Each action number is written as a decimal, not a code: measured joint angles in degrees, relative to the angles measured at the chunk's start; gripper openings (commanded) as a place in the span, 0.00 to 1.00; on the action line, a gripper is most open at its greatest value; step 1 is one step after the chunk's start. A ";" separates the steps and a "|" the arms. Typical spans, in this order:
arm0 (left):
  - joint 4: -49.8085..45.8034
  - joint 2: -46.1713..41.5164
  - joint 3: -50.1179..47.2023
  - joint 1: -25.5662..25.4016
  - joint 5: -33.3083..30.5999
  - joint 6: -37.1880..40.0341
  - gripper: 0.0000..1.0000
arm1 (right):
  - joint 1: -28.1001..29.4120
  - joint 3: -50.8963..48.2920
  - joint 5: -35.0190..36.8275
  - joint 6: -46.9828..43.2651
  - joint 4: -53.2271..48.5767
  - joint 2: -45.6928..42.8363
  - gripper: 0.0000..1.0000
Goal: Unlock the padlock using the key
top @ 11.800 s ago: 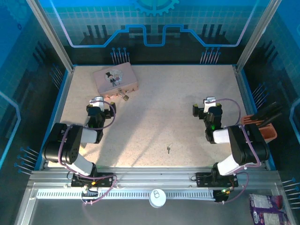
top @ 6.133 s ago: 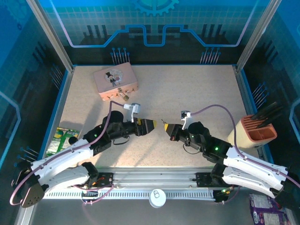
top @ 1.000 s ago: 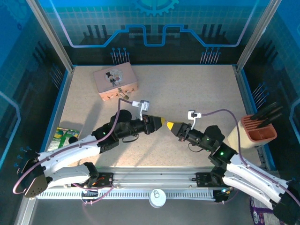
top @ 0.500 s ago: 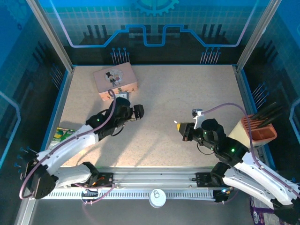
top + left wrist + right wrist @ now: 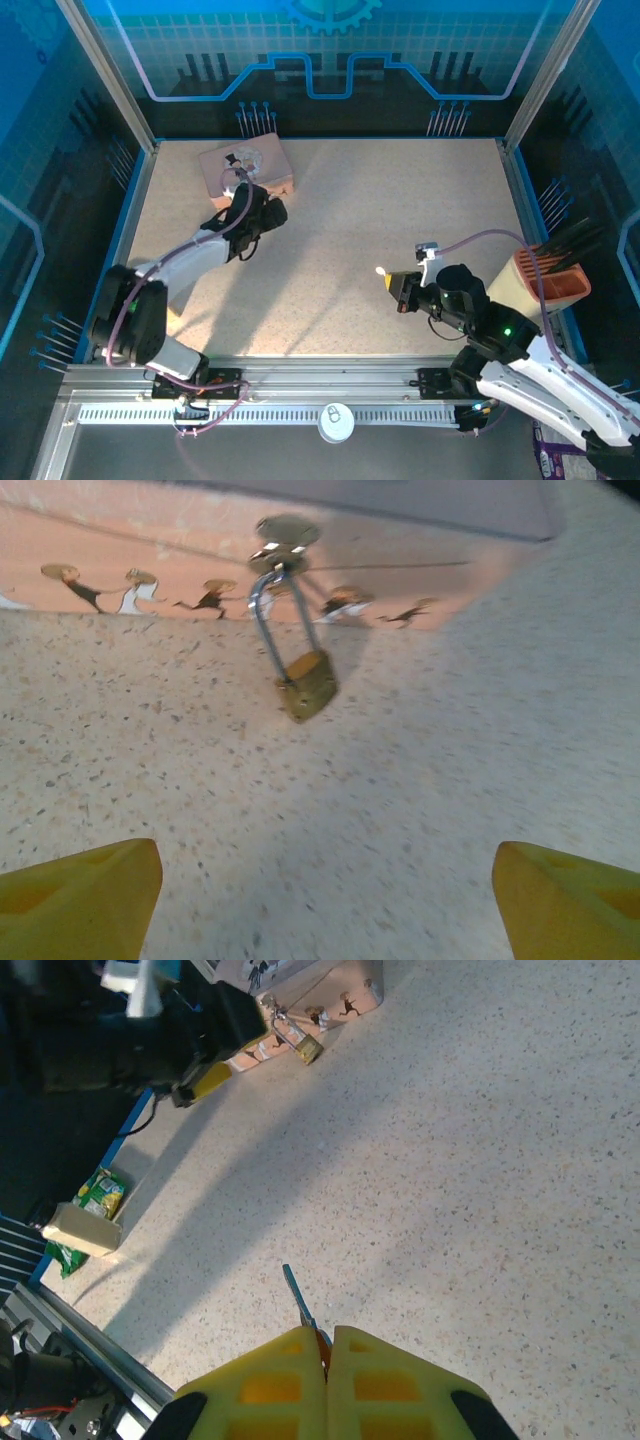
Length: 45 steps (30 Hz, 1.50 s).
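Observation:
The small brass padlock [image 5: 305, 685] lies on the table, its silver shackle [image 5: 265, 620] hooked through the hasp of the pink tin [image 5: 150, 560]. My left gripper [image 5: 330, 900] is open, its yellow fingertips [image 5: 80, 895] wide apart just short of the padlock and holding nothing. In the top view it sits at the tin's front edge [image 5: 268, 212]. My right gripper [image 5: 327, 1345] is shut on the key [image 5: 298, 1300], whose thin blade sticks out forward above the table. It hangs right of centre [image 5: 392, 281], well away from the padlock [image 5: 305, 1050].
An orange holder [image 5: 545, 275] with dark tools stands at the right edge. A green packet [image 5: 95, 1195] and a beige block [image 5: 78, 1230] lie near the left rail. A white disc with a lock icon [image 5: 336, 421] sits on the front rail.
The two grippers were nose to nose at the table's centre. The left arm has swung back and left to the pink tin; the right gripper has drawn back right with the key.

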 measured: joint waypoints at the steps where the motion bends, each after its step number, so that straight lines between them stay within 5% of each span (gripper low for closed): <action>1: -0.74 2.73 2.29 0.07 -0.63 -0.37 0.84 | 0.00 -0.55 -0.13 0.09 -0.07 -0.37 0.00; 16: -17.18 23.47 27.80 0.04 -11.76 -4.90 0.76 | 0.04 -5.70 -1.11 1.20 -0.17 -3.67 0.00; 31: -24.44 30.25 35.08 0.04 -15.21 -6.25 0.51 | 0.02 -7.37 -2.71 1.62 0.31 -4.50 0.00; 45: -25.46 30.93 36.72 0.04 -15.13 -6.40 0.38 | -0.09 -7.80 -2.91 1.64 0.22 -5.27 0.00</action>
